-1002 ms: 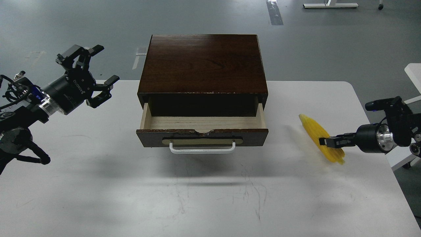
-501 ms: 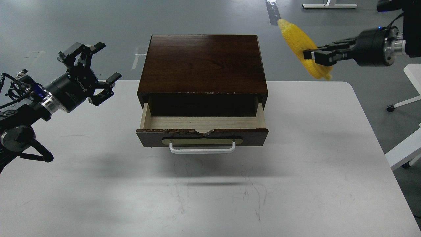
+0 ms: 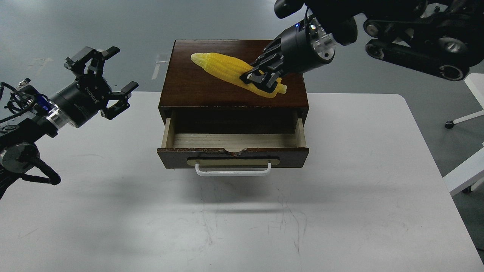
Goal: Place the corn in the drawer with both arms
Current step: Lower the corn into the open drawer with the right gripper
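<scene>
**Corn held over box top, drawer standing open**

Item 1, corn (image 3: 227,70): yellow cob, ribbed with kernel rows. We are holding it in our right gripper (image 3: 261,77), whose fingers are clamped on the thick end. The tapered tip is pointing left and away from us. The cob is showing against the dark top of the box (image 3: 211,88); we cannot tell whether it is touching that top or hanging above it. It is not in the drawer.

Item 2, drawer (image 3: 232,140): pulled out toward us, pale wood floor showing, nothing lying on the visible part. The front is carrying a brass-coloured plate and a white bar handle (image 3: 233,173). The upper edge of the front is chipped near the middle.

Item 3, right arm (image 3: 412,28): we are reaching it in from the upper right, across the far right corner of the box. Its silver wrist ring is sitting just behind the gripper.

Item 4, left gripper (image 3: 107,81): we are holding it spread wide, gripping nothing, at the far left edge of the table (image 3: 359,207). It is well apart from the box and pointing up and to the right. Cables are looping along the arm behind it.

Item 5, table: white top, lightly scuffed in front of the drawer, bearing the box at its far middle.
</scene>
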Action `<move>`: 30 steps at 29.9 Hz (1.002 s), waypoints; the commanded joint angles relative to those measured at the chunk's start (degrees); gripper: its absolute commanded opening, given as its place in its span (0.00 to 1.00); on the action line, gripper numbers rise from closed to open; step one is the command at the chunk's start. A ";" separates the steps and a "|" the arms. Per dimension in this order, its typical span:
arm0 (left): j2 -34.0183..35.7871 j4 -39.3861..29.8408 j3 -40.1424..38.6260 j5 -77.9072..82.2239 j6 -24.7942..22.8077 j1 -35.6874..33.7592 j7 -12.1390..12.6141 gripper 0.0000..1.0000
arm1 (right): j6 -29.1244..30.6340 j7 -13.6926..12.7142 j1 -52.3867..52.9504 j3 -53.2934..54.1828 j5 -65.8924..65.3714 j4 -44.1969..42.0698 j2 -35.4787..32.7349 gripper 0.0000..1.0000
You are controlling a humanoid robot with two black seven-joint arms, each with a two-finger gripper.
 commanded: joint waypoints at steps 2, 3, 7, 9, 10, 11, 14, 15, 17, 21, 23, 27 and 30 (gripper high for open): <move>-0.02 0.08 0.02 0.00 -0.09 0.09 0.00 0.98 | -0.31 -0.01 0.45 -2.19 -0.42 0.34 4.74 0.00; -0.02 0.08 0.02 0.00 0.00 0.01 0.00 0.98 | -0.66 -0.01 0.53 -2.45 -0.59 0.34 5.26 0.00; 0.07 0.17 0.02 0.00 -0.09 0.01 0.00 0.98 | -9.60 -0.01 0.53 -6.30 -2.34 0.51 7.11 0.00; 0.07 0.17 0.02 0.00 -0.09 0.01 0.00 0.98 | -13.12 -0.01 0.62 -8.07 -4.62 0.51 7.20 0.00; 0.16 0.17 0.02 0.00 -0.09 0.01 0.00 0.98 | -13.84 -0.01 0.62 -8.51 -5.25 0.51 7.20 0.00; 0.16 0.17 0.02 0.00 -0.09 0.01 0.00 0.98 | -14.46 -0.01 0.62 -8.95 -5.86 0.60 7.20 0.00; 0.25 0.17 0.02 0.00 -0.09 0.01 0.00 0.98 | -16.21 -0.01 0.53 -11.06 -7.01 0.60 6.85 0.00; 0.25 0.17 0.02 0.00 -0.09 0.01 0.00 0.98 | -16.57 -0.01 0.45 -11.24 -6.93 0.69 6.76 0.00; 0.25 0.17 0.02 0.00 -0.09 0.01 0.00 0.98 | -16.66 -0.01 0.36 -11.33 -6.92 0.86 6.76 0.00; 0.34 0.17 0.02 0.00 -0.18 0.01 0.00 0.98 | -16.57 -0.01 -0.43 -11.94 -6.40 1.21 6.76 0.01; 0.34 0.17 0.02 0.00 -0.18 0.01 0.00 0.98 | -16.48 -0.01 -0.87 -12.47 -6.05 1.21 6.76 0.01; 0.42 0.17 0.02 0.00 -0.18 0.01 0.00 0.98 | -16.57 -0.01 -2.19 -13.44 -5.78 1.30 6.50 0.02; 0.34 0.17 0.02 0.00 -0.18 0.01 0.00 0.98 | -16.48 -0.01 -2.63 -13.53 -5.78 1.21 6.32 0.06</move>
